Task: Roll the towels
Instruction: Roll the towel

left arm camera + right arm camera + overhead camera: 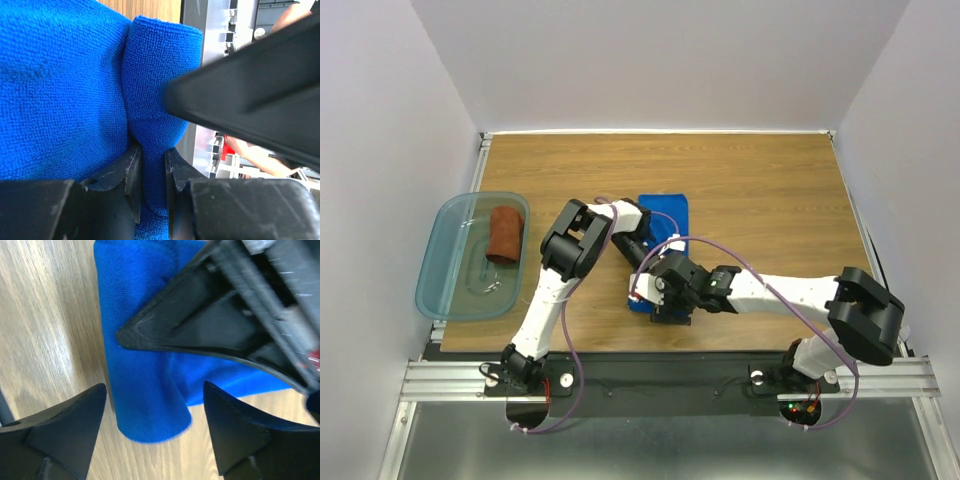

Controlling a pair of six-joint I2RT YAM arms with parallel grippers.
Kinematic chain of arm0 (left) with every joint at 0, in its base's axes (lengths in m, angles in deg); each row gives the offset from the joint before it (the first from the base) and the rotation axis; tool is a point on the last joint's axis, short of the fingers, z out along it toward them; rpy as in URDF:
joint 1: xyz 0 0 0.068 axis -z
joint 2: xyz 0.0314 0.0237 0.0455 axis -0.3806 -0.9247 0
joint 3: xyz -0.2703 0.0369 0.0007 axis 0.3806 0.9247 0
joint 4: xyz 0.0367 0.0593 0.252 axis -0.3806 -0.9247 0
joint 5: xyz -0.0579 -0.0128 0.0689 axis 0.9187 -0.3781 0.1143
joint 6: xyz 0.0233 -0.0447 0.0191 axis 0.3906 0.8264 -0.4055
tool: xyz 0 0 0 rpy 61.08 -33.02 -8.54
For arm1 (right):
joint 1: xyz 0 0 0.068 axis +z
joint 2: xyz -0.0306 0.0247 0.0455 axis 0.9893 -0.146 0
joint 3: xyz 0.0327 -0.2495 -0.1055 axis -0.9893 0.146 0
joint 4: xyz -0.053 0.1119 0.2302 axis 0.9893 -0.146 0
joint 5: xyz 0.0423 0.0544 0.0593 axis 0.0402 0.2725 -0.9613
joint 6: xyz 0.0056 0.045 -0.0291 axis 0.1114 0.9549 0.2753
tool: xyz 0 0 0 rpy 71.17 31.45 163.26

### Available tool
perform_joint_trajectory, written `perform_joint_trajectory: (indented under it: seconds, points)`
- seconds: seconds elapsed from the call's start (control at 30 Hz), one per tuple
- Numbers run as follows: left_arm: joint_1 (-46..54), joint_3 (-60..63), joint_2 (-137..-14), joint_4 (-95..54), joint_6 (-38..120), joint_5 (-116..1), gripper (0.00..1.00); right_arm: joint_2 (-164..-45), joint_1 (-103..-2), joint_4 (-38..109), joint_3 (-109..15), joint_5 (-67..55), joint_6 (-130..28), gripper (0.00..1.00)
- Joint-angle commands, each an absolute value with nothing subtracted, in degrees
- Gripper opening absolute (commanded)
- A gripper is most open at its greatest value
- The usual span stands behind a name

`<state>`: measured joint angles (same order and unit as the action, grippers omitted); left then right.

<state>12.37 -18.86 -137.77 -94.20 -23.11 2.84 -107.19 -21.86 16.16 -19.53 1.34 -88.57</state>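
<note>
On the surface (770, 190), the left tool (154, 172) pinched a fold of the blue towel (65, 90); the right tool (155, 390) gaped above it.

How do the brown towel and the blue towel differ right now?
The brown towel lies rolled in the bin; the blue towel is only partly rolled on the table. Nothing touches the brown towel; the left gripper pinches the blue towel, the right gripper open over it. Both are cloth.
</note>
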Motion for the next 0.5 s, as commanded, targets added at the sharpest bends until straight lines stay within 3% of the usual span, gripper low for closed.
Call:
perform_joint_trajectory:
  seconds: [0.0,0.07,0.1,0.23,0.3,0.33,0.47]
  points:
    - [11.4,-18.5,-141.7,-86.8,-28.2,-13.1,0.06,-109.0,-20.9,21.6,-18.7,3.3,-87.3,0.79]
    - [11.0,-18.5,-141.4,-86.7,-28.3,-13.1,0.08,-109.2,-20.8,21.8,-18.2,2.0,-86.6,0.70]
    - [10.9,-18.6,-141.3,-86.6,-28.3,-13.1,0.08,-109.4,-20.7,22.0,-17.5,2.0,-86.1,0.57]
    - [10.2,-18.4,-139.7,-85.1,-27.5,-12.7,0.15,-110.1,-20.8,22.6,-16.0,-1.5,-84.4,0.25]
    - [9.5,-18.1,-137.8,-84.5,-27.0,-12.0,0.22,-109.6,-21.0,22.6,-15.5,-3.9,-83.7,0.14]
    - [9.3,-17.5,-136.8,-83.3,-26.2,-11.9,0.28,-109.2,-21.7,22.6,-15.4,-6.5,-82.6,0.04]
    - [7.0,-15.3,-129.3,-82.1,-26.1,-12.5,0.36,-108.8,-24.2,21.5,-15.4,-13.2,-80.4,0.01]
